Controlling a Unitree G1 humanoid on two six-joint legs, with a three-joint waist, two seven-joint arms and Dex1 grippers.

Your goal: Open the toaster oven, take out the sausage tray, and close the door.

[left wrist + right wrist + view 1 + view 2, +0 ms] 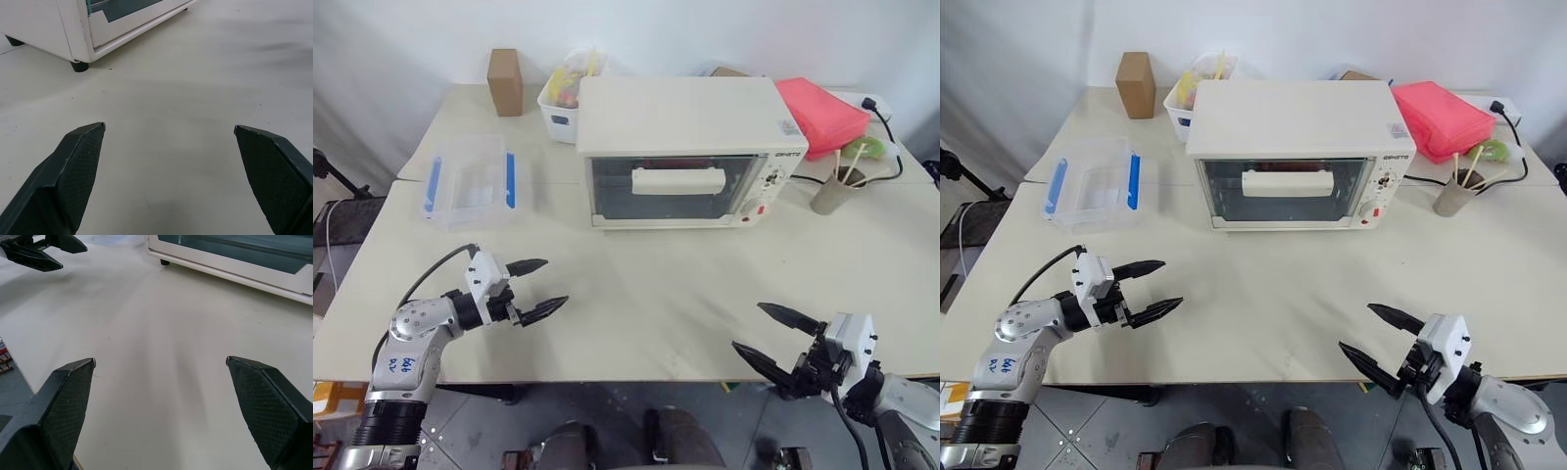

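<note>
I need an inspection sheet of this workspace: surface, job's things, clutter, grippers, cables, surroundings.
Surface: cream-white table, bare at the front.
Job's things: boxy cream-white toaster oven; glass-paned door shut; sausage tray not discernible.
Clutter: clear blue-clipped plastic box, brown cardboard block, white storage bin, pink flat box, paper cup with sticks.
Grippers: left gripper and right gripper open, empty.
Cables: black cord at the table's far right.
Surroundings: white wall.

Spread end effector (168,147) facing toaster oven (58,29)
</note>
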